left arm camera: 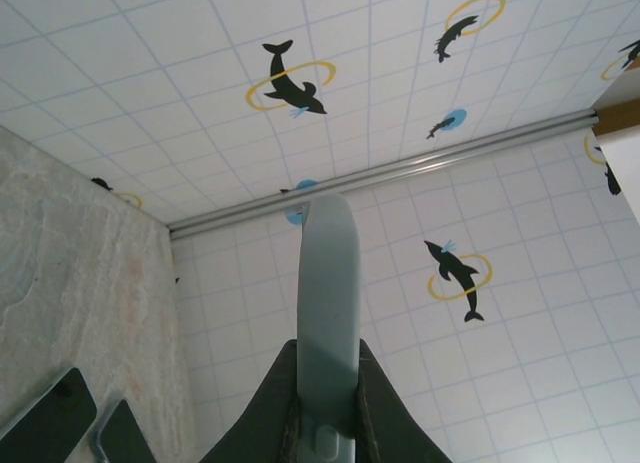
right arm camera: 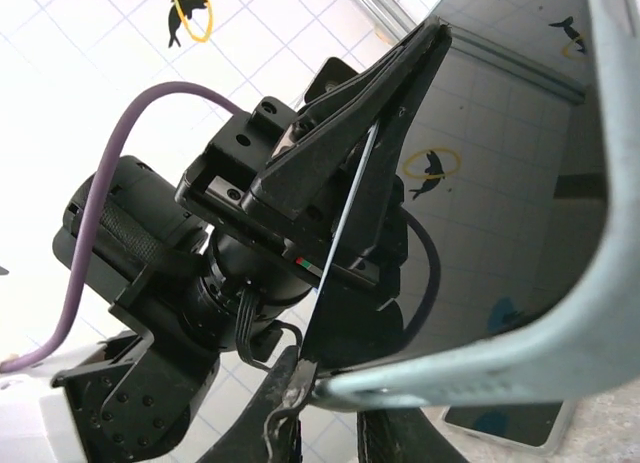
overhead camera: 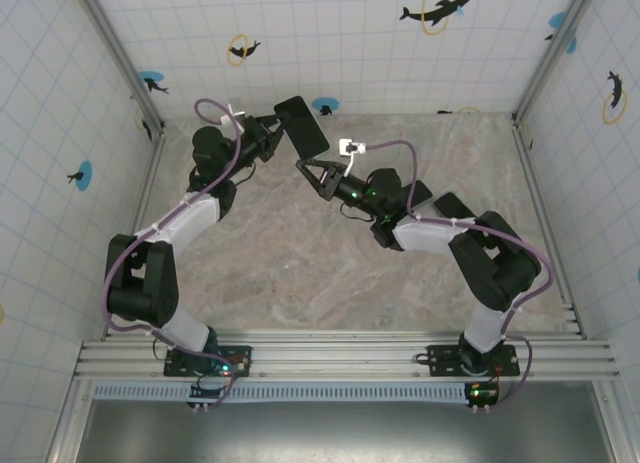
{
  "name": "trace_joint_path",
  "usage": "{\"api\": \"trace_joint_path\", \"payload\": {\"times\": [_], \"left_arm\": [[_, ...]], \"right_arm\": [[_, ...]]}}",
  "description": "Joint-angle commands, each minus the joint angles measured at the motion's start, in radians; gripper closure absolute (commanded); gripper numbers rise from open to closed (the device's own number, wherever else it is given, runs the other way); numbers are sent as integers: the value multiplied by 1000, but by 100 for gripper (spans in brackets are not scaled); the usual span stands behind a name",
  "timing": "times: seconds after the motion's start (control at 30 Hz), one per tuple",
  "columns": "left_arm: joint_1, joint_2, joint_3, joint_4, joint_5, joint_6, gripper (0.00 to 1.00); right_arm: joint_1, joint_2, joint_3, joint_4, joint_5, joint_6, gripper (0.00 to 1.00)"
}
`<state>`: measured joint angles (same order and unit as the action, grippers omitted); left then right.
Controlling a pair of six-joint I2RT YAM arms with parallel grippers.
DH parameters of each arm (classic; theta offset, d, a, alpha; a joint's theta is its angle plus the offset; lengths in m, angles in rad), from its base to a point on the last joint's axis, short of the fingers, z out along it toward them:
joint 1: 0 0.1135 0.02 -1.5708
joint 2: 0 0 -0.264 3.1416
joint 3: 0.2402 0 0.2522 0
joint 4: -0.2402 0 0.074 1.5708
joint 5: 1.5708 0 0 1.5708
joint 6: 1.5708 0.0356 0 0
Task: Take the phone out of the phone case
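**Above the bench, phone still cased, peel barely begun**

Over the back of the bench (overhead camera: 300, 263), the left gripper (overhead camera: 272, 135) holds the phone (overhead camera: 302, 126) aloft near the rear wall, pressed together on its lower end. The right gripper (overhead camera: 303, 167) meets the phone's near corner, its tips drawn close onto the phone case (right arm camera: 520, 353), pinching the pale rim.

By my reading, the task is at an early stage. The phone sits inside the case, both arms have their holds, and the rim looks gripped but not yet pulled clear. What remains is to peel that lip off the corner, work the phone free and separate the two.

From above, the phone reads as a plain dark slab and the case is hard to make out. The right wrist camera shows the pale rim curving round a glossy screen that mirrors the tiled wall. The left wrist camera gives the edge-on view, with the case a thin grey-blue strip rising upright between the fingers (left arm camera: 270, 403).
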<state>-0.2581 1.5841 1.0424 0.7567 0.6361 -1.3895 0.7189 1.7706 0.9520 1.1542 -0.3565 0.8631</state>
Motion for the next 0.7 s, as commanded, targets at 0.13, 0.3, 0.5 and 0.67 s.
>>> {"api": "trace_joint_path", "payload": {"times": [0.13, 0.3, 0.5, 0.67], "left_arm": [[-10, -42, 44, 36, 64, -18, 100], [-10, -58, 48, 6, 81, 15, 100], [-1, -57, 79, -29, 96, 70, 100], [21, -45, 108, -45, 123, 112, 100]], "right_arm": [[-51, -12, 33, -111, 76, -38, 86], [-58, -1, 49, -142, 53, -22, 88], [-78, -24, 27, -188, 7, -52, 86], [-112, -77, 8, -253, -173, -163, 76]]}}
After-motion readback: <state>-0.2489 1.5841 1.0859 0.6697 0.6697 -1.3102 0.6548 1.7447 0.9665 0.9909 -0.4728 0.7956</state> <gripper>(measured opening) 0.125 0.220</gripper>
